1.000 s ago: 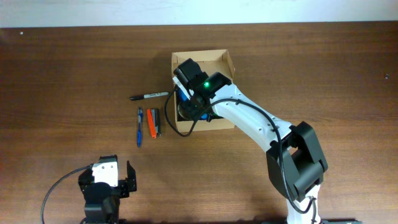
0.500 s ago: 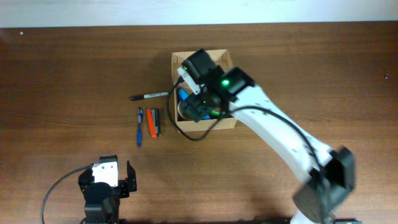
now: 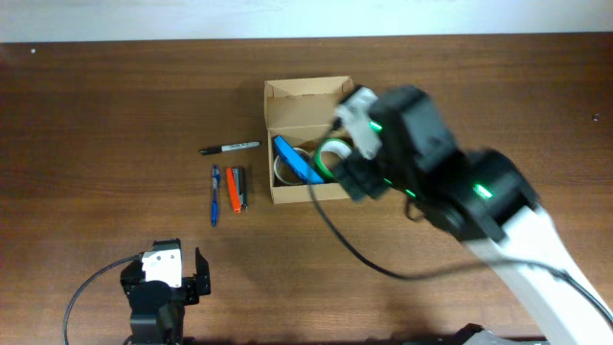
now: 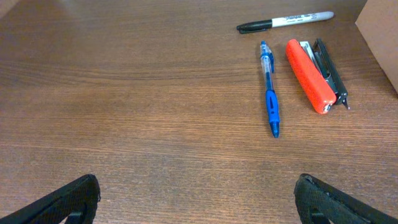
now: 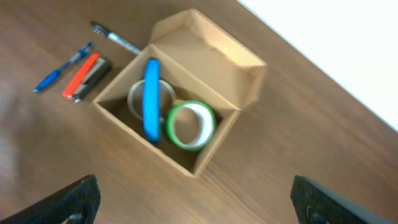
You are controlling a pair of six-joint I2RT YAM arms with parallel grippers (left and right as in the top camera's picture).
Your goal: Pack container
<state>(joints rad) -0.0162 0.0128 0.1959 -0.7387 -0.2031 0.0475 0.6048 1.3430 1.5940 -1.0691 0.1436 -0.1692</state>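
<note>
The container, a tan cardboard box [image 3: 282,196] with its lid flap [image 3: 306,90] open at the far side, sits mid-table. Inside lie a blue packet [image 3: 296,159], a pale tape roll [image 3: 284,169] and a green tape roll [image 3: 332,156]. My right gripper [image 3: 358,174] is raised above the box's right side, open and empty. In the right wrist view the box [image 5: 142,139], blue packet [image 5: 151,99] and green roll [image 5: 191,124] lie ahead of the open fingers [image 5: 196,202]. My left gripper [image 3: 163,286] is open and empty near the front edge [image 4: 196,199].
Left of the box lie a black marker [image 3: 230,148], a blue pen [image 3: 215,195], an orange tool [image 3: 233,190] and a black tool [image 3: 242,188]. The left wrist view shows the marker [image 4: 286,22], pen [image 4: 269,89], orange tool [image 4: 309,84] and the box corner [image 4: 382,31].
My right gripper has risen out of the box and moved right, blurred with motion. The box's contents are now uncovered. The left arm has not moved.
</note>
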